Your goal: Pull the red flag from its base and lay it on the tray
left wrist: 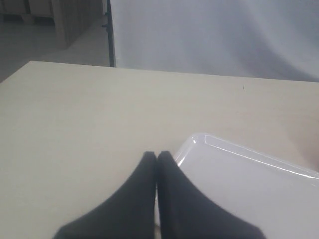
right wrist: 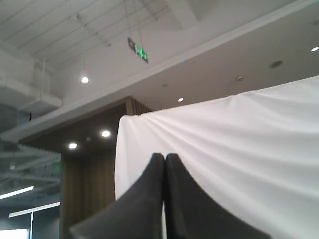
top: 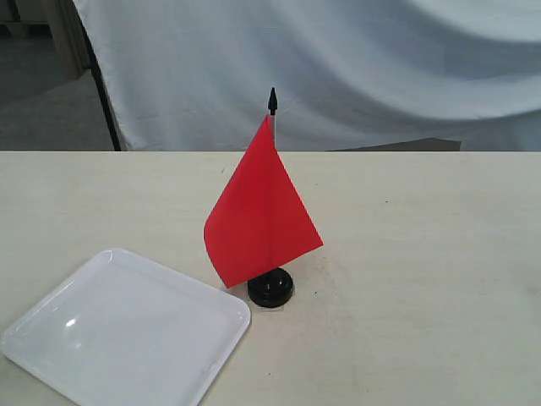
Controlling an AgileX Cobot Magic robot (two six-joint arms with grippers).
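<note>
Exterior view
- Flag: small plain rectangular red flag [top: 262, 211] of smooth cloth on a thin pole with a black pointed tip [top: 272, 100]. It stands upright, seated in its base.
- Base: small round glossy black plastic base [top: 270, 289], on the worktop just beside the tray's nearest corner.
- Tray: glossy white shallow square plastic tray [top: 127, 330] with rounded corners and a raised rim, at front left.
- Worktop: pale matt wood-grain worktop [top: 423, 254].
- Backdrop: creased white cloth [top: 355, 68].

Left wrist view
- Gripper: left gripper [left wrist: 157, 155], with two matt black tapered fingers pressed together and holding nothing.
- Position: over the worktop, at one rounded corner of the tray.

Right wrist view
- Gripper: right gripper [right wrist: 164, 157], with black fingers closed tip to tip, empty.
- Surroundings: white cloth, and a ceiling with a green sign [right wrist: 138, 51].
</note>
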